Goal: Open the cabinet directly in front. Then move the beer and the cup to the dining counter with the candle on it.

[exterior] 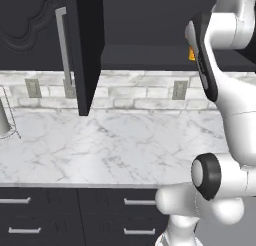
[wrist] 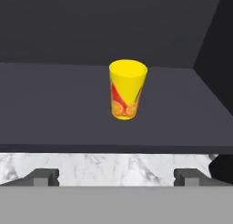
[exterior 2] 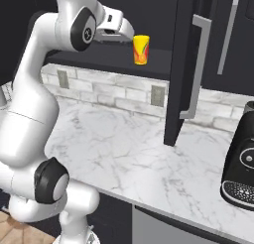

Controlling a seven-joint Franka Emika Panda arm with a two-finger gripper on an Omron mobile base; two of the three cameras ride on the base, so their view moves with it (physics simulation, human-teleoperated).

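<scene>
Jaws spread wide, short of cup (wrist: 128, 89) upright on open cabinet (wrist: 68, 104) shelf

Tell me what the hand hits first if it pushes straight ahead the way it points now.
Most likely the cup, upright on the cabinet shelf, centred ahead of the open hand; nothing lies between them.

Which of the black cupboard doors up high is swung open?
In the right base view, the cabinet door beside the yellow cup stands open, edge-on, its silver handle sticking out. The door to its right is shut flat.
</scene>
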